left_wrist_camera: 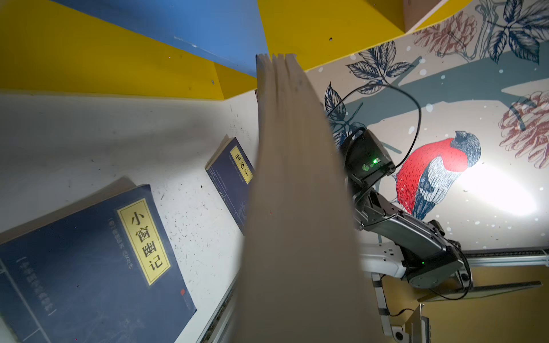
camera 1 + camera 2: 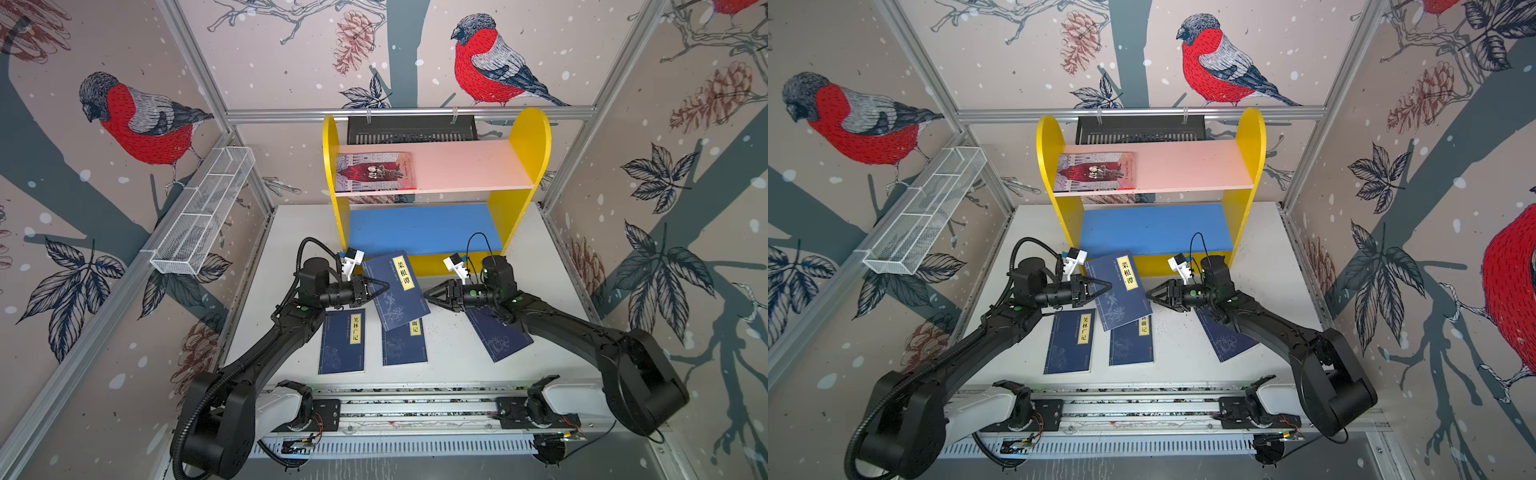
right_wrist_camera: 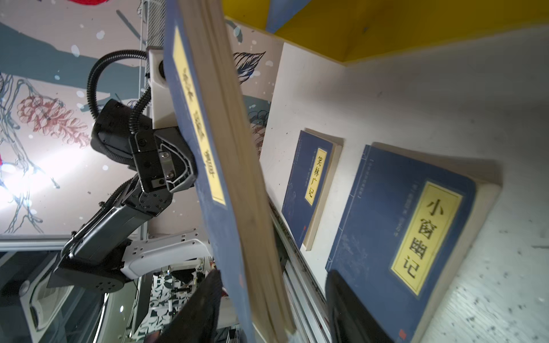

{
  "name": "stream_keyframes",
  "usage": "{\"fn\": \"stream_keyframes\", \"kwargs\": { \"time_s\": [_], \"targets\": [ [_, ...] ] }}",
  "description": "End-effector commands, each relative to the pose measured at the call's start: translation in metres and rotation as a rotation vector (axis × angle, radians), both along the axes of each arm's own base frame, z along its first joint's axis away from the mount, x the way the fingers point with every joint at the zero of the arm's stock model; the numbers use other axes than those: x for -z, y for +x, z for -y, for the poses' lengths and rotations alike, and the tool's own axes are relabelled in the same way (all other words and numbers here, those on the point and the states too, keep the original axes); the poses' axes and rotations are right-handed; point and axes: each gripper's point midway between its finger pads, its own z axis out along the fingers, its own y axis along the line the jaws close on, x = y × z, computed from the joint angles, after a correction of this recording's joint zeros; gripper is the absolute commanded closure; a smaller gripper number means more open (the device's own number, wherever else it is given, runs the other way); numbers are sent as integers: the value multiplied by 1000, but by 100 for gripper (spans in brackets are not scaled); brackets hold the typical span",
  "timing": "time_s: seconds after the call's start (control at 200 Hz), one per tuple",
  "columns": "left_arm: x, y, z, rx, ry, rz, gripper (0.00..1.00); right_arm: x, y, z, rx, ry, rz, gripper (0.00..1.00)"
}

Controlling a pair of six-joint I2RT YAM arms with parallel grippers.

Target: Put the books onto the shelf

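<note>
The step in hand looks like a mid-air pass of one navy book. The left gripper [image 2: 380,287] is pinched tight on the left edge of the held book [image 2: 397,299], which hangs tilted above the table [image 2: 457,365], just in front of the shelf [image 2: 530,137]. The right gripper [image 2: 428,296] stands with jaws spread to either side of that book's opposite edge, not pressing it.

The next move probably calls for the right arm to back clear. The left arm would then carry the book to the blue lower board [image 2: 419,228] or the pink upper board [image 2: 469,164], where the grey-lilac book [image 2: 376,171] lies flat at the left end.

On the yellow labels, the left book [image 2: 343,340] reads 笑林广记 and the held book 菜根谭. The middle book [image 1: 89,252], partly under the held one, reads 小窗幽记. The right book [image 1: 234,178], partly under the right arm, reads 鬼谷子.
</note>
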Motion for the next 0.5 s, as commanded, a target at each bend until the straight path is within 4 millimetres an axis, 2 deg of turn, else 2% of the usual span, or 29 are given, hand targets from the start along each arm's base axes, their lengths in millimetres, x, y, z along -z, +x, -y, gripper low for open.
{"fn": "stream_keyframes", "kwargs": {
  "time_s": [0.0, 0.035, 0.05, 0.215, 0.275, 0.495],
  "targets": [
    [-5, 6, -6, -42, -4, -15, 100, -11, 11, 7, 100, 35, 19, 38],
    [-5, 7, -6, -49, 0, -17, 100, -9, 11, 8, 118, 35, 10, 35],
    [-5, 7, -7, -51, 2, -19, 100, -16, 9, 9, 125, 48, 26, 34],
    [-1, 13, -10, -94, 28, -54, 100, -33, -7, 3, 156, 98, 38, 28],
    [-10, 14, -9, -87, 13, -17, 100, -38, -14, -2, 172, 120, 39, 25],
    [-32, 28, -9, -117, -15, 10, 100, -49, -34, -15, 229, 193, 41, 24]
  ]
}}
